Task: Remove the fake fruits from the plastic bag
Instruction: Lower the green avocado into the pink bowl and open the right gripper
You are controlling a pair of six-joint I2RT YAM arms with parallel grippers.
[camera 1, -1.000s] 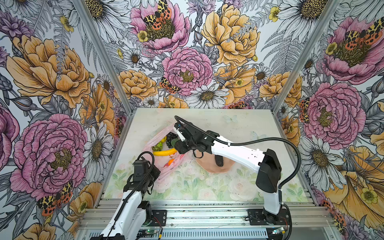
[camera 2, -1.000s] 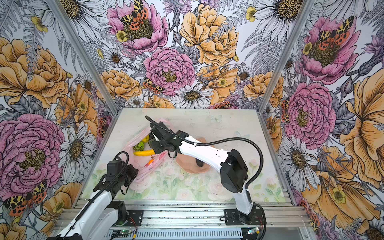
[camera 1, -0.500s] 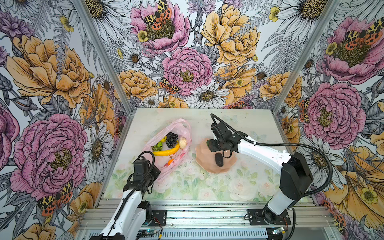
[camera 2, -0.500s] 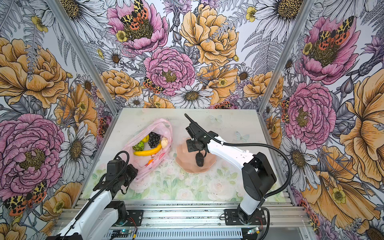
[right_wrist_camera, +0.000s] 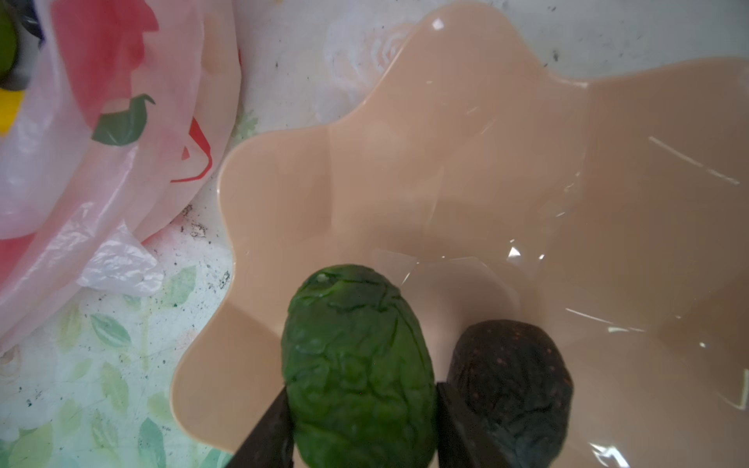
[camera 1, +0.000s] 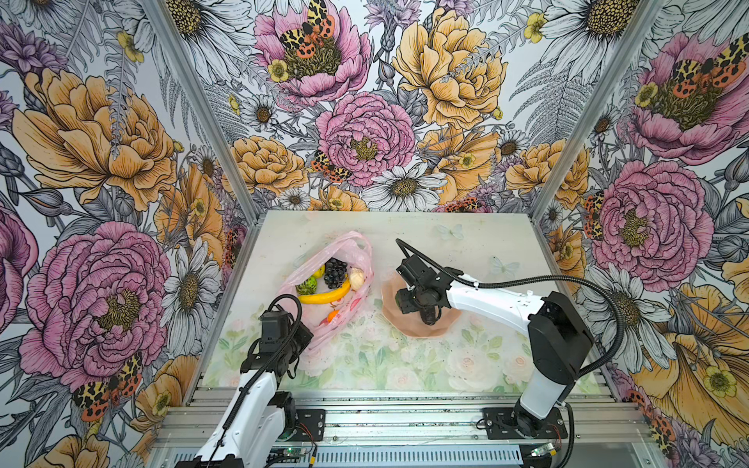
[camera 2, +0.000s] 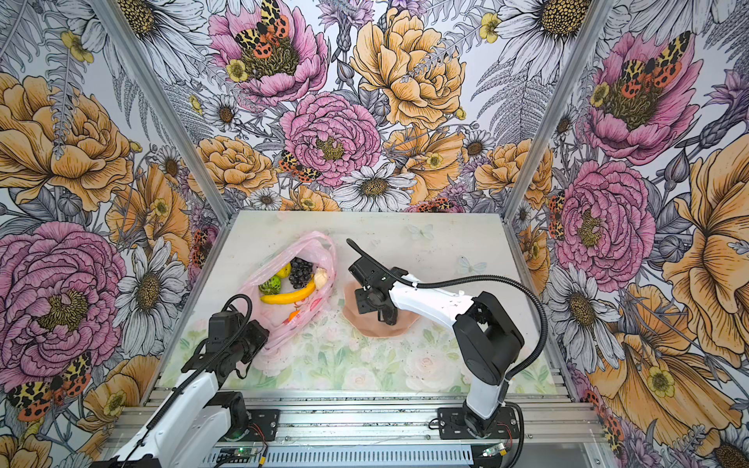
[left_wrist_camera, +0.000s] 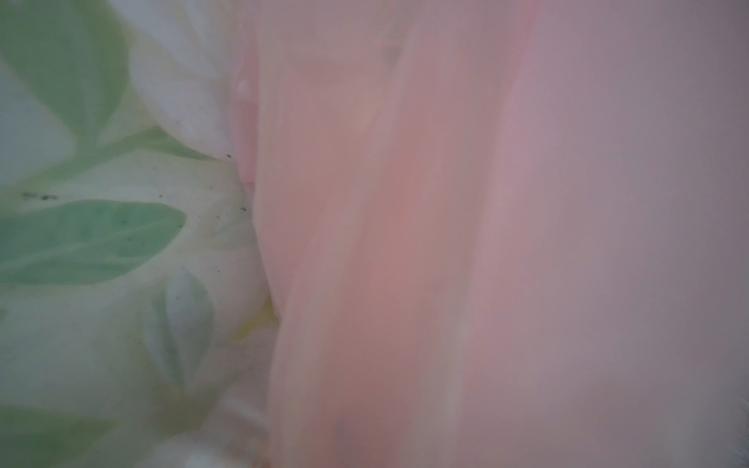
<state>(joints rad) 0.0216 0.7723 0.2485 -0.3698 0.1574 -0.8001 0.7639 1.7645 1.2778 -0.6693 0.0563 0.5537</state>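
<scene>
The pink plastic bag (camera 1: 358, 249) (camera 2: 322, 247) lies open left of centre. In it lie a banana (camera 1: 324, 298), a grape bunch (camera 1: 335, 272), a bumpy lime-green ball (camera 1: 307, 285), a cream lump (camera 1: 356, 278) and a small orange (camera 1: 333, 315). My left gripper (camera 1: 302, 342) (camera 2: 259, 340) is shut on the bag's near end. The left wrist view shows blurred pink plastic (left_wrist_camera: 446, 243) and, on the left, the leaf-patterned table top. My right gripper (right_wrist_camera: 360, 429) (camera 1: 407, 302) is shut on a green avocado (right_wrist_camera: 356, 356), held over the peach bowl (right_wrist_camera: 405, 182).
The scalloped peach bowl (camera 1: 417, 329) (camera 2: 364, 324) stands just right of the bag. A dark wrinkled fruit (right_wrist_camera: 514, 385) (camera 1: 427, 317) lies in it beside the held avocado. Floral walls close in the table's left, back and right sides.
My right arm has swung from the bag's mouth rightward to the bowl, carrying the avocado, and now hangs low over the bowl. The left arm has not moved.
</scene>
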